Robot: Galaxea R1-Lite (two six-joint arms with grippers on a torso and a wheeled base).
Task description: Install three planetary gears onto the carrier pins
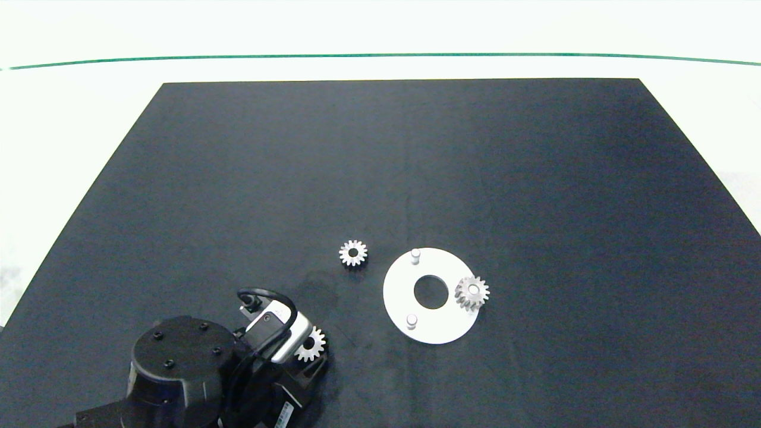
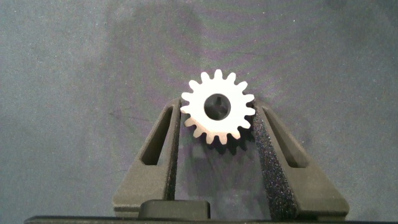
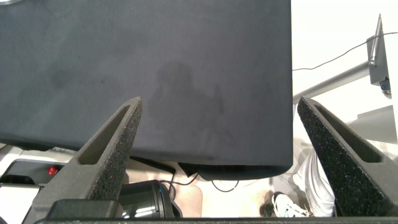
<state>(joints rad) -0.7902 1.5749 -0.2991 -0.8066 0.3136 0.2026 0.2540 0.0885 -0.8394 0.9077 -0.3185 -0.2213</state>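
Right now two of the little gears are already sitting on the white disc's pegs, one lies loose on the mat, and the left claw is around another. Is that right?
Not quite: only one gear sits on a peg of the white disc; the head view shows the other two pegs bare. The rest holds: one gear lies loose on the mat, and the left gripper is around another gear.

**A dark mat on a pale table, clutter beneath**

A black mat [image 1: 380, 178] covers most of a white tabletop [image 1: 71, 119], which is brightly and evenly lit. A thin green line [image 1: 380, 56] runs across the far side. Past the mat's edge, the right wrist view shows a pale floor [image 3: 193, 202], loose cables [image 3: 336, 59] and someone's white shoe [image 3: 287, 205].
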